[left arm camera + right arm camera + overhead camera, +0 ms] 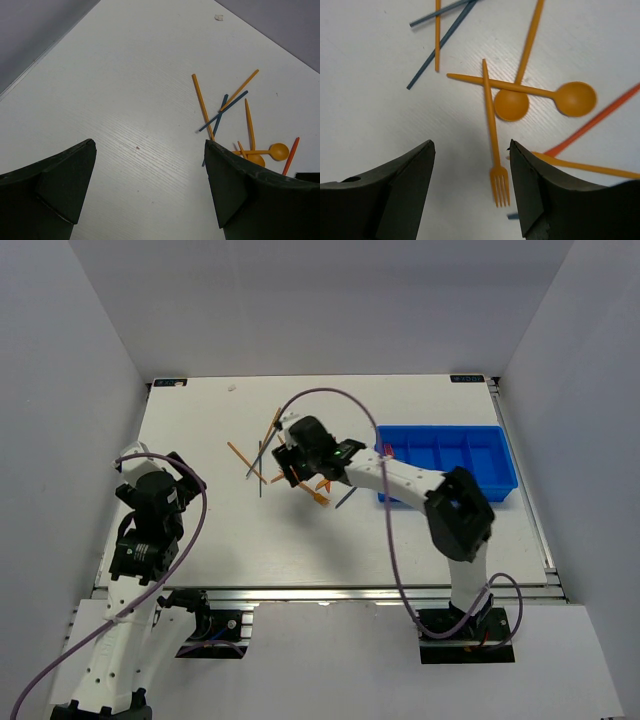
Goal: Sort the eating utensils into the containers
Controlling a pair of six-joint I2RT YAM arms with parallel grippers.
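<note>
Left jaws apart, idle above the tabletop point(135, 100). Right jaws apart over the utensil pile point(290, 472), orange fork point(492, 125) lying between them. Step: picking. Next: drop, pinch the fork's handle clear of the crossed spoons point(511, 105), carry to the blue tray point(465, 455) beyond.

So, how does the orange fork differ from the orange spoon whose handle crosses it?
The fork ends in tines, the spoon in a round bowl. The fork lies lengthwise in the right wrist view, the spoon crosswise. The fork's tines lie between the right end effector's fingers; the spoon's bowl does not. Both are orange.
</note>
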